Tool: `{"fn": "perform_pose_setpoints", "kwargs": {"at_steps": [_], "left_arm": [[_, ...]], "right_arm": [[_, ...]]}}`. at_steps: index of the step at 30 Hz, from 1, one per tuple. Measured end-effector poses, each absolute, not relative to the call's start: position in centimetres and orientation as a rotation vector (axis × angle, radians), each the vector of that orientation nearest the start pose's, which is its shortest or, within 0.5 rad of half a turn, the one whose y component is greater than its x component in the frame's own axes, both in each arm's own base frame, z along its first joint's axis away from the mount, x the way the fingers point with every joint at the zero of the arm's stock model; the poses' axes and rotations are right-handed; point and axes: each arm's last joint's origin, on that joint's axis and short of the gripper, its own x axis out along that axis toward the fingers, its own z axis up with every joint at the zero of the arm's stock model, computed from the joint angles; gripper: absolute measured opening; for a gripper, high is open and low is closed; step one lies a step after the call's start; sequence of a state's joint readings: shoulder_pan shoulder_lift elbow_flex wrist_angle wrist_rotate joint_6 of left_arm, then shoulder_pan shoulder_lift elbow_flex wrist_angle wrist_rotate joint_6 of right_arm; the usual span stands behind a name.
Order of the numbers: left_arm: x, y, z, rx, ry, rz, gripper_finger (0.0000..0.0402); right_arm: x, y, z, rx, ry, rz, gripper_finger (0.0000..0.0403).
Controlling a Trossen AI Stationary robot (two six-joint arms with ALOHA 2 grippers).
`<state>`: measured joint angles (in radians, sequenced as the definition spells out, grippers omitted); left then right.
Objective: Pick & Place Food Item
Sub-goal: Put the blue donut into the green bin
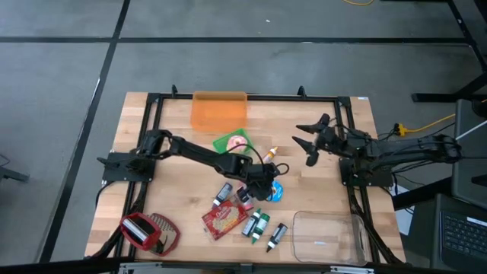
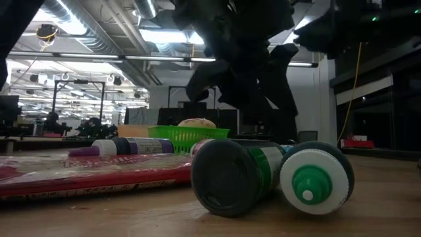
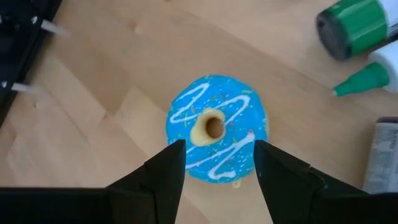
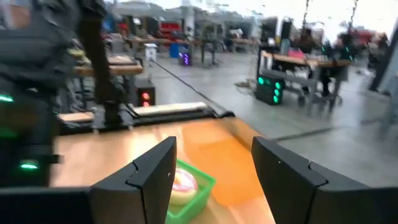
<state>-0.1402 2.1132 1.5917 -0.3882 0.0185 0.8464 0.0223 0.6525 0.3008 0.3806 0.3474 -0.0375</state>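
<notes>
A blue-iced doughnut with white squiggles lies flat on the wooden table, a little right of its middle. My left gripper hangs open just above it, slanting down. Its two dark fingers stand over the doughnut's near edge, one to each side of the hole. In the high view the left gripper partly hides the doughnut. My right gripper is moving, open, in the air over the right part of the table, pointing level toward the left, with nothing between its fingers.
A green basket holding a food item and an orange bin stand at the far middle. Marker bottles and a red packet lie near the doughnut. A clear tub stands at the near right and a red-and-white thing at the near left.
</notes>
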Motion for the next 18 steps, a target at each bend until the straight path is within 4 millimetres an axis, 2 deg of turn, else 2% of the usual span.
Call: {"fn": "perform_pose_setpoints", "kwargs": {"at_steps": [5, 10, 18], "left_arm": [[45.4, -6.1, 18.3, 0.824, 0.789, -0.527, 0.0184], [45.5, -6.2, 18.4, 0.778, 0.752, -0.586, 0.0184], [45.5, -7.8, 16.9, 0.881, 0.763, -0.647, 0.0184]], "right_arm": [[13.6, 0.2, 24.8, -0.054, -0.069, -0.264, 0.0213], [11.7, 0.5, 24.9, 0.008, -0.075, -0.219, 0.0213], [10.6, 0.7, 25.7, 0.022, -0.153, -0.171, 0.0213]]}}
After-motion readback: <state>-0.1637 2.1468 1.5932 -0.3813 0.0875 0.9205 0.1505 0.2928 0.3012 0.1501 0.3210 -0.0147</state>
